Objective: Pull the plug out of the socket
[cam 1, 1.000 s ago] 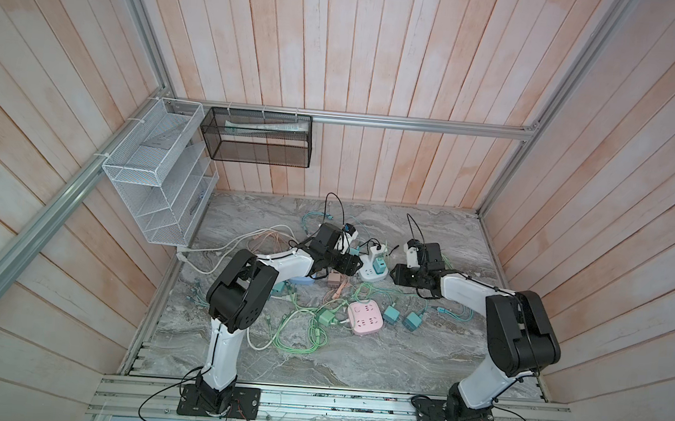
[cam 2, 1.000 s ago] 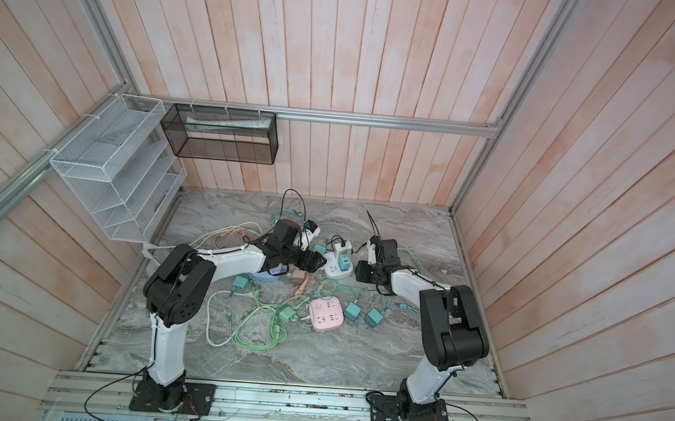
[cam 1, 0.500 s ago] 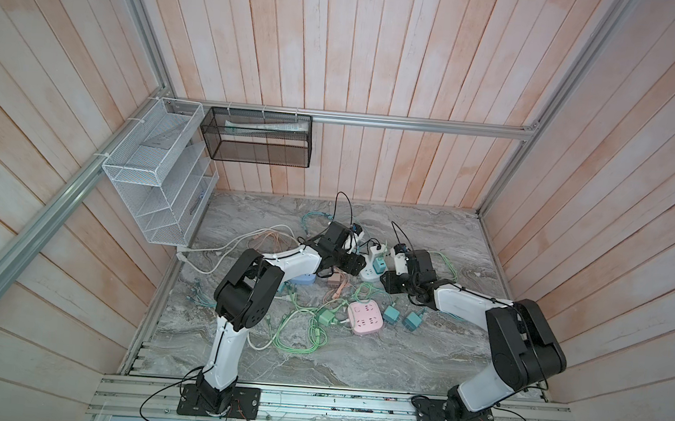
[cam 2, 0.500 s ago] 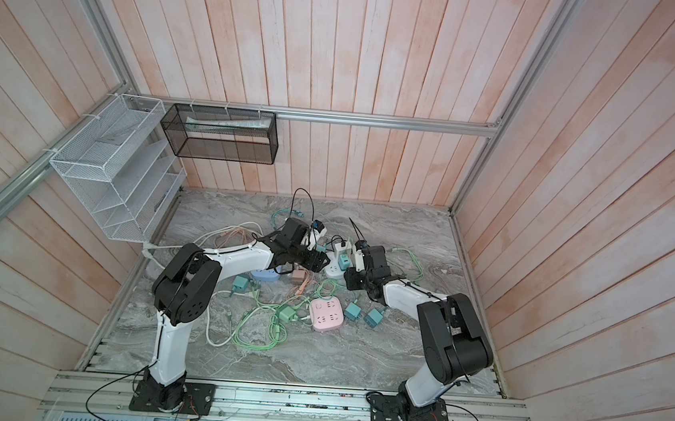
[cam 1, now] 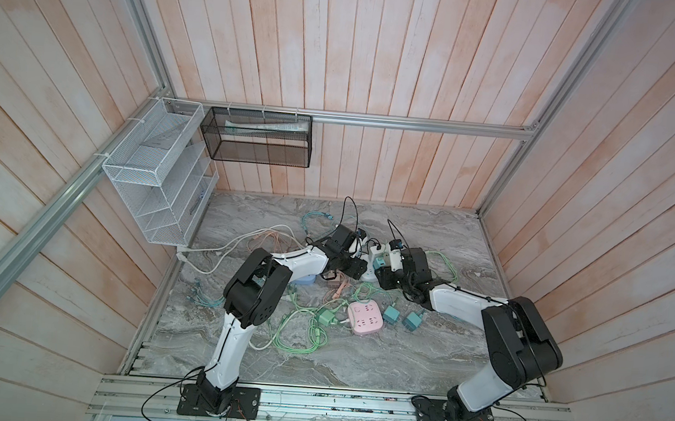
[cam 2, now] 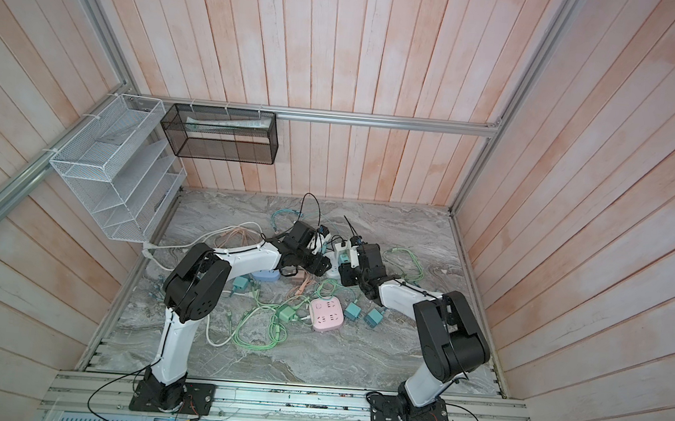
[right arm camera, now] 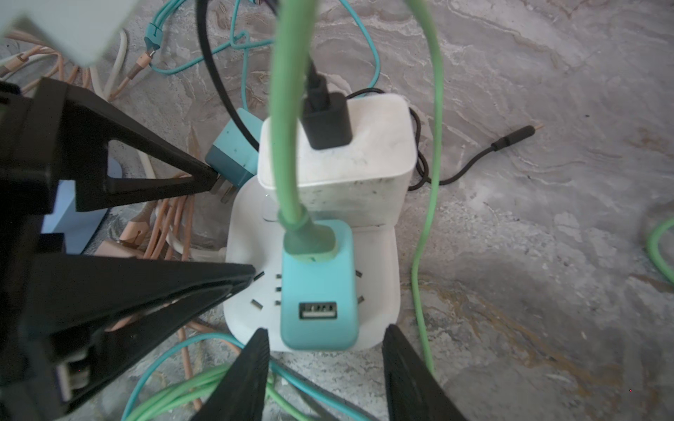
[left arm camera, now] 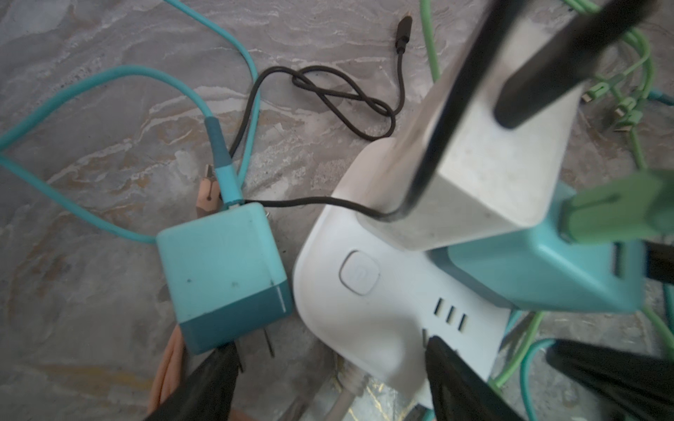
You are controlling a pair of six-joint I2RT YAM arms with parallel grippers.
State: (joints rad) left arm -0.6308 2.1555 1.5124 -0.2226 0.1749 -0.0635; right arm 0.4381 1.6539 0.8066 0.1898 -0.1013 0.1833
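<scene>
Shows plug (right arm camera: 319, 291) seated upright in socket (right arm camera: 383, 262) at centre of table (cam 1: 397, 362), just beside white adapter (right arm camera: 335, 160), with green cable (right arm camera: 288, 109) leaving its top. Finds right gripper (right arm camera: 326, 330) open, jaws flanking plug with a gap each side, gripping nothing. Finds left gripper (left arm camera: 332, 346) wide open and empty, one fingertip at socket's edge, the other by loose charger (left arm camera: 222, 269).
</scene>
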